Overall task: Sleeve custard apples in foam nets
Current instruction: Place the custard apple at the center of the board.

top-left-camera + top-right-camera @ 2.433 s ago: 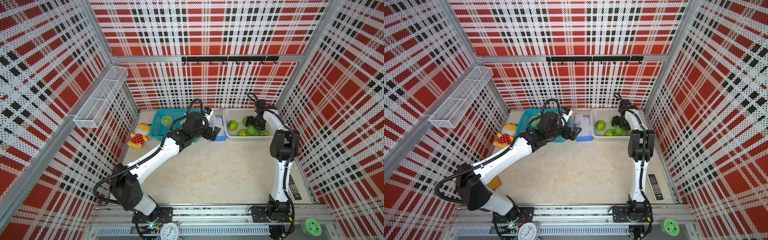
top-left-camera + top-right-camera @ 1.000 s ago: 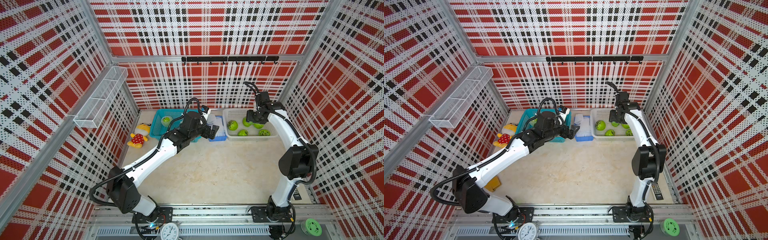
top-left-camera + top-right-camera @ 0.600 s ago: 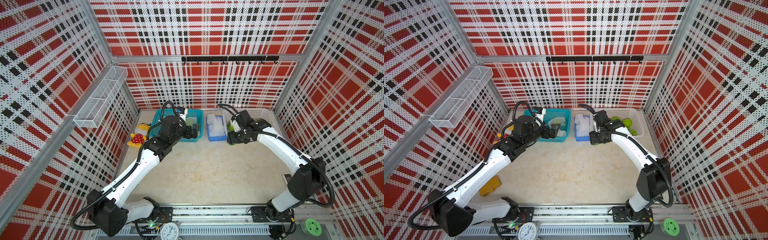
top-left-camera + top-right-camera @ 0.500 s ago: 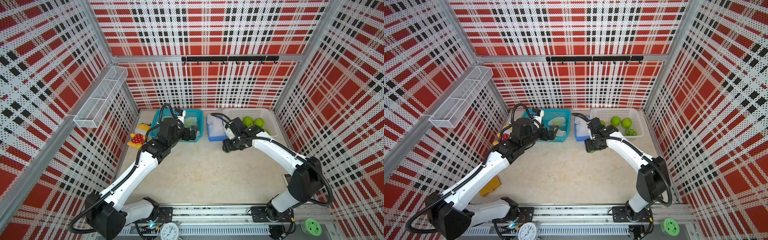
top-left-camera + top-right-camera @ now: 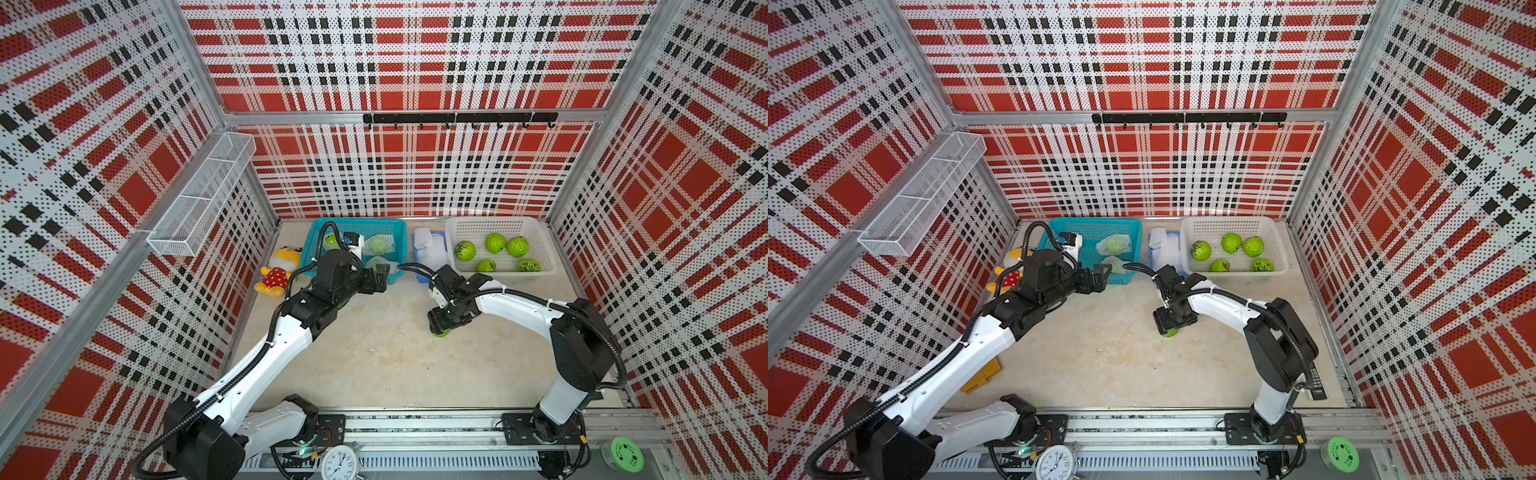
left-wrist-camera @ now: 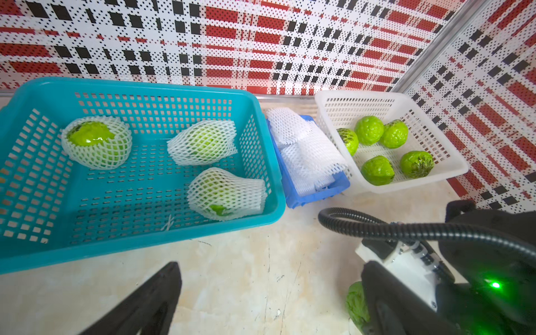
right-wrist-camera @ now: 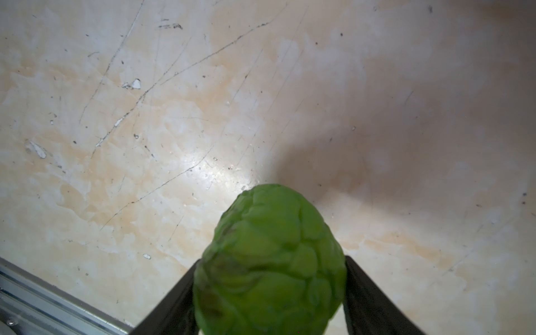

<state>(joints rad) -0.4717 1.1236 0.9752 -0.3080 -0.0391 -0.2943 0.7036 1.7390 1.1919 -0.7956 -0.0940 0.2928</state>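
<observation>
From where I stand, the job now looks like getting a net over the one bare fruit brought out onto open table. To do that well, the left gripper (image 5: 380, 279), empty with its jaws spread wide at about 11 o'clock by the near corner of the teal basket (image 5: 357, 222), should swing across to the foam nets (image 6: 307, 153) piled in the blue tray (image 6: 319, 191) at 12 o'clock. It should pinch a single sleeve by its rim and offer the mouth open. Near the middle of the table, a touch toward 3 o'clock, the right gripper (image 5: 446, 323) has the custard apple (image 7: 269, 261) clasped, a finger against each flank. The fruit's end juts past the fingertips, and that is the end the net should go over. Whether it touches the tabletop I cannot tell. Three sleeved fruits (image 6: 203, 142) lie in the teal basket; five bare custard apples (image 5: 494, 243) wait in the white basket (image 5: 498, 220) at 1 o'clock. The left arm stretches long from 7 o'clock, wrist aimed toward 3 o'clock. The right arm arches up from 5 o'clock, gripper pointing down.
</observation>
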